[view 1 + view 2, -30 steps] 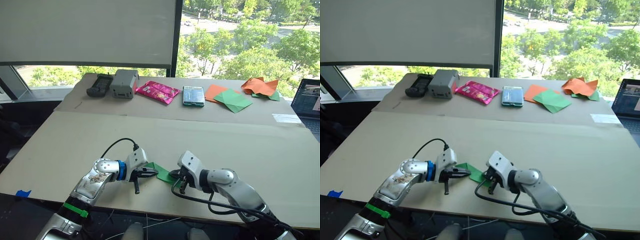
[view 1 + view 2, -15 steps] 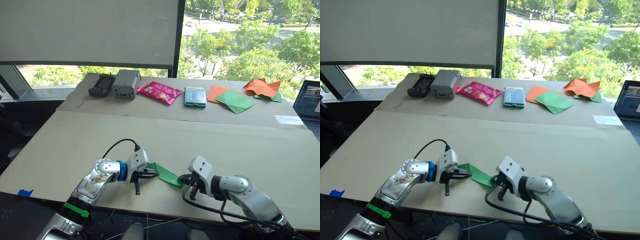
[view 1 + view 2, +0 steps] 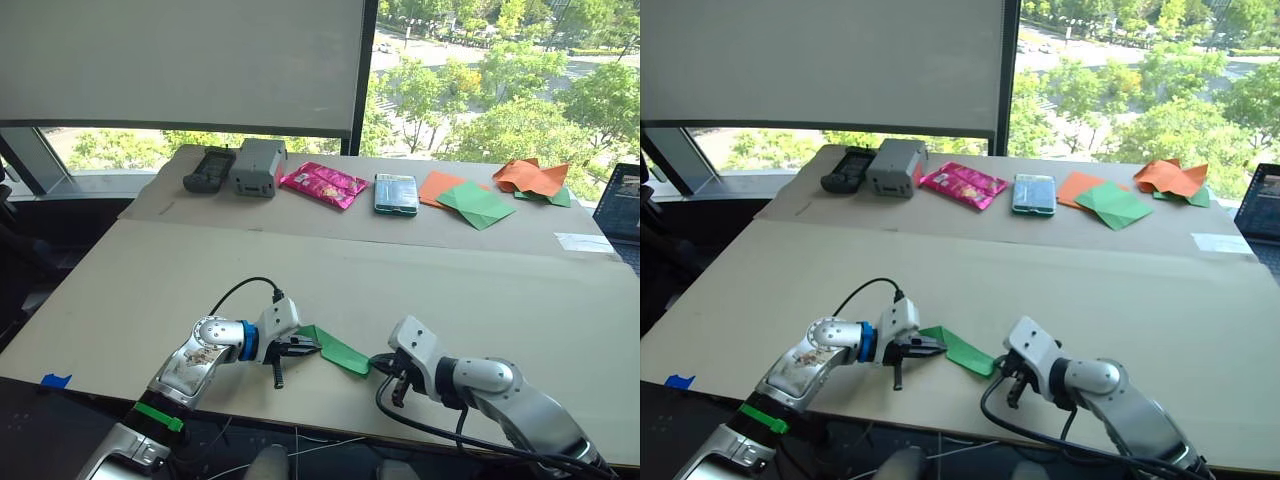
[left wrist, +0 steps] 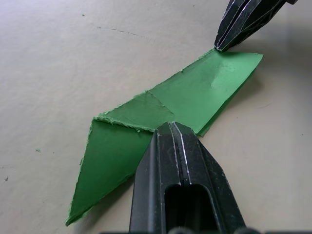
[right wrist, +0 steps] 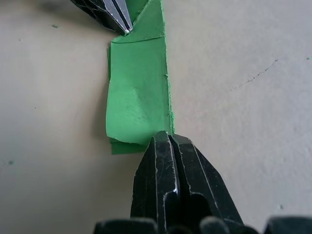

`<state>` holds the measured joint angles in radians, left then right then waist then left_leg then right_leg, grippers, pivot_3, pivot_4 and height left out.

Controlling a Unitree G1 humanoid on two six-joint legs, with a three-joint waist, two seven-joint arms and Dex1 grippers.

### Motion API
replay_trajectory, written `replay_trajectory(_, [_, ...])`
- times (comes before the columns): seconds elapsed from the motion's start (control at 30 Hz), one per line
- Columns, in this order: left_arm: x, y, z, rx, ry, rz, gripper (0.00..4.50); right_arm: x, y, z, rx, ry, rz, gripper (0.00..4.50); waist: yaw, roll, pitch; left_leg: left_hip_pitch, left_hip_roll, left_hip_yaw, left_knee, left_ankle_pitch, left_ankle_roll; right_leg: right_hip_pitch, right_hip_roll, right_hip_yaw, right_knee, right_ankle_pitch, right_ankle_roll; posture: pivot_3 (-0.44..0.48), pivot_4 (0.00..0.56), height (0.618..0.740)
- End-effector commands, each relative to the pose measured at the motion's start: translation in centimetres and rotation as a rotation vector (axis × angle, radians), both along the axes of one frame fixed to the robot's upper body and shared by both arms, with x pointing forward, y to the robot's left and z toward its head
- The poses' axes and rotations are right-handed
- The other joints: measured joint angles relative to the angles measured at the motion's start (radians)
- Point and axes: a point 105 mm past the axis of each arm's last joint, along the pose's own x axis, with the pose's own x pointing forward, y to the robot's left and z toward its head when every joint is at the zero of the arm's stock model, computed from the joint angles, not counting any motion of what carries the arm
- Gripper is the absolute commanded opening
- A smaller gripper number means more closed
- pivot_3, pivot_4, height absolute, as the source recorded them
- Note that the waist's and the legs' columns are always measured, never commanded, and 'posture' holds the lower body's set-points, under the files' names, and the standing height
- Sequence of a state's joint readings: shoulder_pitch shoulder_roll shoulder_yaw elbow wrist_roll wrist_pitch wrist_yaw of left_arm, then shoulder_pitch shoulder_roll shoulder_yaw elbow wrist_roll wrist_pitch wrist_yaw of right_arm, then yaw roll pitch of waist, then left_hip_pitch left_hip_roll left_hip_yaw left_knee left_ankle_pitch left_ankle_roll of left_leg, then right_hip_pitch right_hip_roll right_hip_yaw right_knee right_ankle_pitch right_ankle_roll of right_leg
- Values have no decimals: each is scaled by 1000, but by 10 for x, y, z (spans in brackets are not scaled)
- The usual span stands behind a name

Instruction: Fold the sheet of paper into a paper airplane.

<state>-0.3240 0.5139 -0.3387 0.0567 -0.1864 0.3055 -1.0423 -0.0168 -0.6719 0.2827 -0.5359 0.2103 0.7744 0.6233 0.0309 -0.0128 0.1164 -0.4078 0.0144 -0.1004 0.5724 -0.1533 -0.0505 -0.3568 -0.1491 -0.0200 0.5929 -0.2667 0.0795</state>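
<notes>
The sheet of paper (image 3: 337, 350) is bright green and folded flat into a narrow pointed wedge, like a paper airplane. It lies on the tan table (image 3: 420, 290) near the front edge, between my two grippers. My left gripper (image 3: 303, 347) is shut, its tip resting on the pointed half of the sheet (image 4: 195, 92). My right gripper (image 3: 384, 365) is shut too, its tip at the blunt end of the folded sheet (image 5: 139, 92). Neither has paper between its fingers.
Along the far strip of the table lie a black device (image 3: 209, 169), a grey box (image 3: 258, 166), a pink packet (image 3: 323, 184), a flat teal-edged box, flat orange (image 3: 443, 185) and green (image 3: 480, 204) sheets and crumpled orange paper (image 3: 530, 176). A laptop (image 3: 625, 200) stands far right.
My right gripper has slid to the right along the folded sheet, away from the left gripper, so more of the green paper shows between them. The left gripper has stayed put.
</notes>
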Motion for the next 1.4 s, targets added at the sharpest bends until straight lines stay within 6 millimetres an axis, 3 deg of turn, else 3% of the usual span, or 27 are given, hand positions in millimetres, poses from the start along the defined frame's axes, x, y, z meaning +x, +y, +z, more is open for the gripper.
replay_trajectory(0.03, [-1, 6, -17, 70, 36, 12, 0, -5, -22, -12, -67, 95, -97, 24, 1, 0, 1, 0, 0, 0, 0, 0, 0, 0, 0, 0, 0, 0, 0, 0, 150, 706])
replay_trajectory(0.1, [0, 6, -17, 70, 35, 12, 0, 2, -18, 6, -27, 39, -100, 24, 3, 2, 3, -2, 0, 0, 0, 0, 0, -1, 0, -1, 0, 0, 0, 0, 150, 706])
replay_trajectory(0.27, [1, 4, -16, 67, 31, 7, 0, 16, 11, 80, 208, -227, -9, 24, 3, 6, 10, -9, 0, 0, 0, 0, 0, -9, 0, -1, 0, 0, 0, 0, 150, 706])
replay_trajectory(0.33, [1, 3, -17, 66, 30, 4, 0, 17, 18, 92, 271, -266, 3, 24, 2, 7, 10, -9, 0, 0, 0, 0, 0, -10, 0, -2, 1, 0, 1, 0, 150, 706])
replay_trajectory(0.43, [1, 2, -16, 63, 28, 2, 0, 13, 31, 84, 278, -239, 31, 24, 6, 8, 9, -9, 1, 0, 0, 0, 0, -9, 0, -3, 2, 0, 1, 0, 150, 706])
replay_trajectory(0.67, [2, 2, -13, 58, 20, 4, 0, 7, 46, 35, 150, -143, 72, 24, 5, 9, 8, -9, 1, 0, 0, 0, 0, -9, 0, -3, 2, 0, 1, 0, 150, 706])
replay_trajectory(0.8, [3, 1, -9, 46, 19, 8, 0, 3, 41, 7, 79, -78, 55, 24, 4, 9, 8, -9, 1, 0, 0, 0, 0, -9, 0, -3, 2, 0, 1, 0, 150, 706])
replay_trajectory(0.93, [8, -4, 8, -13, 24, 14, 0, 1, 31, -17, 18, 13, 8, 24, 1, 8, 8, -8, 1, 0, 0, 0, 0, -9, 1, -3, 2, 0, 1, 0, 150, 706])
replay_trajectory(1.03, [14, -10, 22, -62, 31, 10, 0, -1, 28, -25, 3, 59, -13, 24, -1, 7, 8, -8, 1, 0, 0, 0, 0, -8, 1, -3, 2, 0, 1, 0, 150, 706])
replay_trajectory(1.17, [19, -20, 26, -70, 26, -17, 0, -3, 26, -30, -8, 83, -21, 24, -9, 6, 9, -8, 1, 0, 0, 0, 1, -8, 1, -3, 2, 0, 1, 0, 150, 706])
replay_trajectory(1.27, [22, -27, 19, -51, 26, -37, 0, -4, 26, -32, -12, 90, -21, 24, -11, 6, 8, -7, 1, 0, 0, 0, 1, -8, 1, -3, 2, 1, 1, 0, 150, 706])
replay_trajectory(1.4, [19, -28, -4, 23, 38, -72, 0, -5, 27, -31, -10, 93, -20, 24, -13, 5, 8, -7, 1, 0, 0, 1, 1, -7, 1, -3, 2, 1, 1, 0, 150, 706])
